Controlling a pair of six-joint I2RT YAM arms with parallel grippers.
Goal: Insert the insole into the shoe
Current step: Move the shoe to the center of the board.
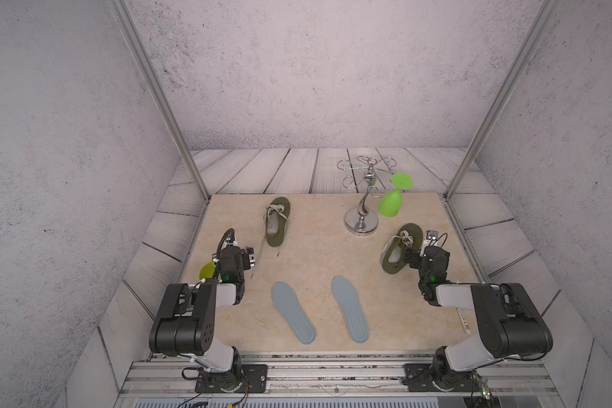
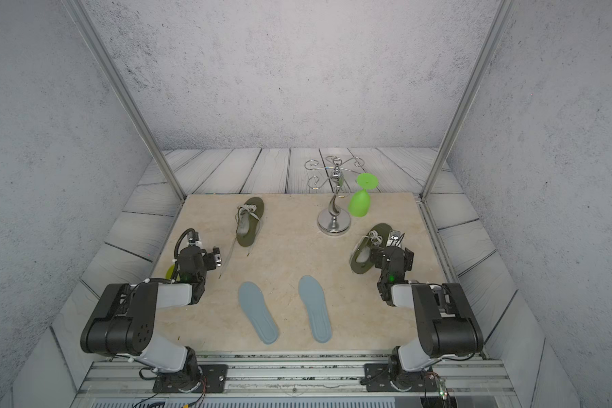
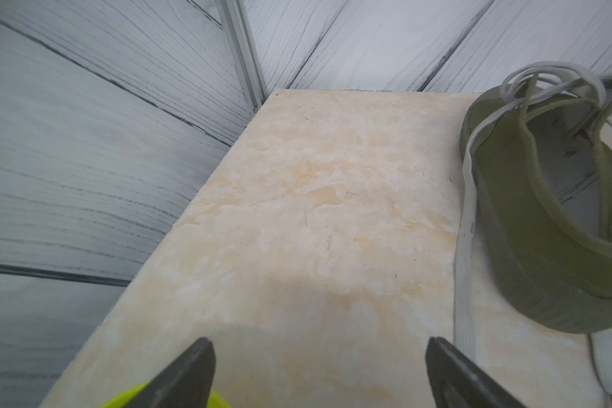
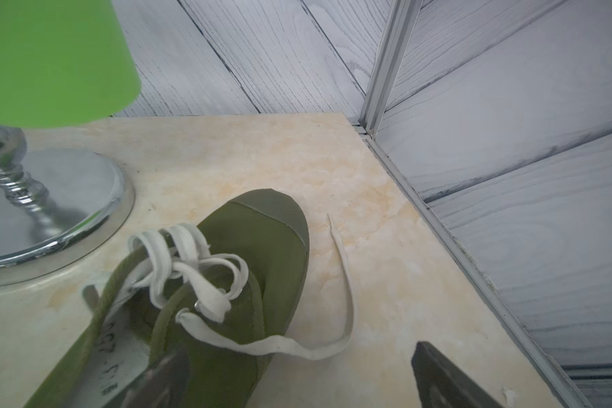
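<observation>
Closest in, two grey insoles lie flat on the counter (image 1: 315,258) between the arms: the left insole (image 1: 293,312) and the right insole (image 1: 350,309). They're side by side, apart from each other, just back from the near edge, and neither is in a shoe.

Past them there's a wide bare strip across the middle. The left gripper (image 3: 320,344) is spread wide over bare counter close to the left edge, holding nothing, with a yellow-green disc (image 1: 205,270) right below it. The left shoe (image 1: 277,222) is off to its right and farther back, near the far edge, with a lace trailing toward the gripper.

The right gripper (image 4: 299,349) is also spread. One finger is over the right shoe (image 1: 400,249) opening and the other over bare counter by the right edge. Can't tell if it's touching the shoe. A lace loops out toward that edge.

Just behind that shoe is a chrome stand (image 1: 361,220) with a green glass (image 1: 389,206) hanging upside down, so it's tight back there.
</observation>
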